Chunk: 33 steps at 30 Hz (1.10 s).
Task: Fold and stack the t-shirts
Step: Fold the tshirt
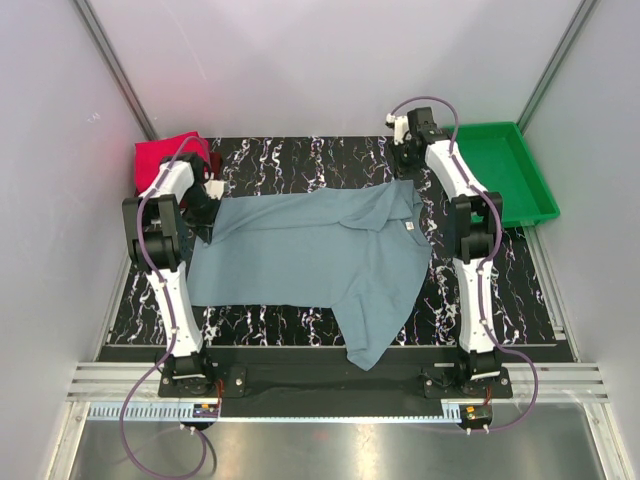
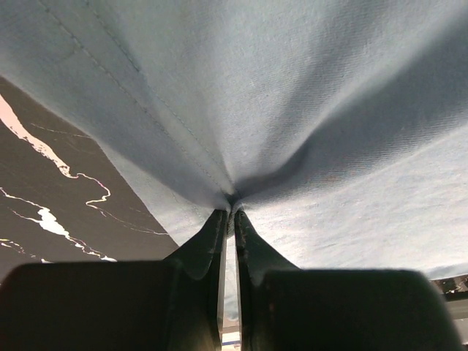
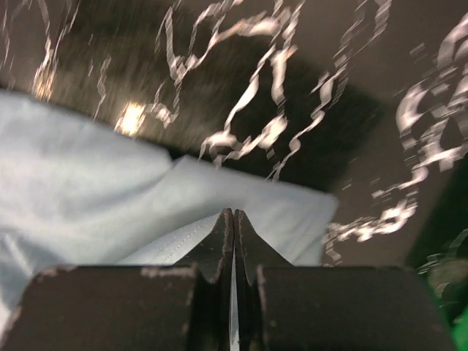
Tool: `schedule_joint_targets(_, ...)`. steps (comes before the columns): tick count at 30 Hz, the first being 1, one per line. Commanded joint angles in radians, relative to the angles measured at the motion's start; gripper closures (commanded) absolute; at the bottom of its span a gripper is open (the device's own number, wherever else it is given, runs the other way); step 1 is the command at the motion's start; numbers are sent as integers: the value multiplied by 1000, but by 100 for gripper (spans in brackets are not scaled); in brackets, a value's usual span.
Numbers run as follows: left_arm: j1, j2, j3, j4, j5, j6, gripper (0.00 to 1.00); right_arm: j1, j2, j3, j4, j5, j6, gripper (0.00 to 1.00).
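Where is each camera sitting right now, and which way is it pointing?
Top external: above and behind the bases, looking down on the table, grey-blue t-shirt, red shirt and green tray; left arm and right arm show.
Left wrist: on the left arm, looking along its fingers; left gripper pinches the cloth.
Right wrist: on the right arm, facing the shirt's edge and tabletop; right gripper shut.
Shared: all three see the grey-blue t-shirt.

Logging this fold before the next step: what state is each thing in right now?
Grey-blue cloth t-shirt: unfolded, spread out, one end hanging off the near edge.
Red cloth pile: set at the far-left corner.
Green plastic tray: empty.
Left hand: shut on the t-shirt.
Right hand: shut on the t-shirt.
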Motion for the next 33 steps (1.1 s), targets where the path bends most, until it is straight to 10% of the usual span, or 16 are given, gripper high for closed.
schedule_joint_targets(1, 0, -25, 9, 10, -23, -5, 91, 6, 28, 93, 76, 76, 8, 100)
schedule_joint_targets(3, 0, -30, 8, 11, -23, -5, 91, 9, 40, 106, 84, 125, 14, 99)
schedule_joint_targets(5, 0, -33, 9, 8, -23, -5, 91, 10, 28, 89, 77, 140, 11, 69)
schedule_joint_targets(8, 0, -39, 12, 8, -23, -2, 91, 12, -68, -3, 76, 151, 6, 51)
schedule_joint_targets(18, 0, -65, 0, 30, -2, -13, 91, 10, -472, -443, -12, -160, 38, 51)
schedule_joint_targets(33, 0, -56, 2, 34, 7, -27, 90, 13, -345, -609, -10, -505, 173, 53)
